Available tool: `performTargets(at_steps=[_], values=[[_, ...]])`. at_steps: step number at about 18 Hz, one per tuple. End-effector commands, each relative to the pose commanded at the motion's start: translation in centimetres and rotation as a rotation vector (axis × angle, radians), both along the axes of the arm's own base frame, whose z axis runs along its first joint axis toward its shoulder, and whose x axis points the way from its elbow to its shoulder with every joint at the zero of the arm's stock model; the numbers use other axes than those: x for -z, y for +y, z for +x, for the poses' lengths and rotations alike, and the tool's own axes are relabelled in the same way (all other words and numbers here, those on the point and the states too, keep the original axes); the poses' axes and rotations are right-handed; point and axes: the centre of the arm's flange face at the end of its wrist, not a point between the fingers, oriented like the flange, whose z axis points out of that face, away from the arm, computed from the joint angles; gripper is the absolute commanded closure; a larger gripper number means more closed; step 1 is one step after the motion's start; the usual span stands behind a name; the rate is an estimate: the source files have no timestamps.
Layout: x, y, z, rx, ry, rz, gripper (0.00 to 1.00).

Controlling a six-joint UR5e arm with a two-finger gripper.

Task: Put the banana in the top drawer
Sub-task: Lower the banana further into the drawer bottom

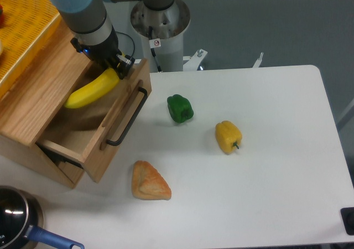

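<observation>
The yellow banana (91, 89) hangs over the open top drawer (88, 128), a light oak box with a black bar handle (127, 118). My gripper (113, 67) is shut on the banana's right end, above the drawer's back right corner. The banana slants down to the left, its free end over the cabinet top's edge. I cannot tell whether it touches the drawer.
A green pepper (180, 108), a yellow bell pepper (228, 136) and a tan bread piece (149, 181) lie on the white table right of the drawer. A yellow basket (25, 22) sits on the cabinet. A dark pot with a blue handle (19, 218) is at bottom left.
</observation>
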Motion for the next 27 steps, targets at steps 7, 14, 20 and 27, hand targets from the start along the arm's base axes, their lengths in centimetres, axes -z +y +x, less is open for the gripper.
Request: performTargets(at_steps=[7,14,20,27], values=[[0.6,0.5,-0.3,-0.001,-0.002,-0.009,0.86],[1.5,1.0,-0.6,-0.003,-0.009,-0.021,0.85],[0.9,1.1,-0.6,-0.007,0.0,-0.008,0.85],[1.0,1.2,-0.7,-0.007,0.0,-0.01,0.84]])
